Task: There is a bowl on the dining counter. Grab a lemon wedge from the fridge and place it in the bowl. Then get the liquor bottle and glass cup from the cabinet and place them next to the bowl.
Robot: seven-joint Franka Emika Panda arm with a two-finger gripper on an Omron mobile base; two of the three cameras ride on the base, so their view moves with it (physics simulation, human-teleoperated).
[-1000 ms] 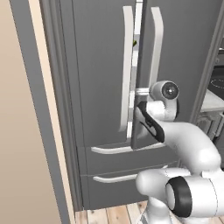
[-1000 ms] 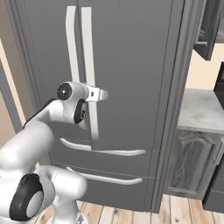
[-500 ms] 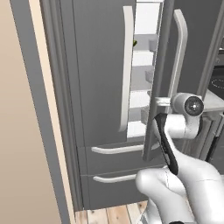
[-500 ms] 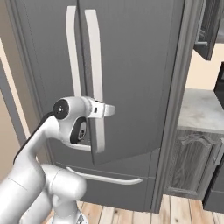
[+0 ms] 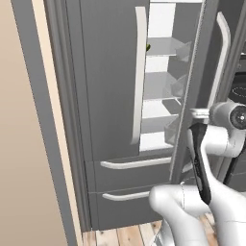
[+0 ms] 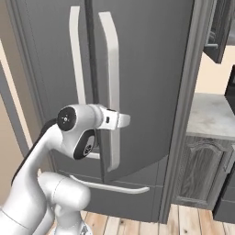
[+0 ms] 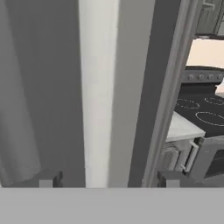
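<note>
The fridge (image 5: 105,96) is tall and dark grey, and its right door (image 6: 147,82) stands partly swung out, so pale shelves (image 5: 161,91) show in the gap. A small yellow-green speck, the lemon wedge (image 5: 148,47), peeks out on an upper shelf beside the left door's handle. My gripper (image 6: 121,120) is at the right door's long pale handle (image 6: 110,92). In the hand view the handle (image 7: 98,87) runs up between my fingertips (image 7: 46,179), which stand apart from it on both sides; the gripper (image 7: 107,179) is open. The bowl, dining counter, liquor bottle and glass cup are out of view.
Two drawers with pale handles (image 5: 134,163) sit under the doors. A beige wall (image 5: 29,144) borders the fridge on the left. To the right are a grey base cabinet with a pale top (image 6: 206,170), a dark wall unit (image 6: 219,32) and a black stove (image 7: 203,111).
The right fridge door has swung further out and more of the shelves show. My hand travelled with the handle. The fingers now stand wider around it.
</note>
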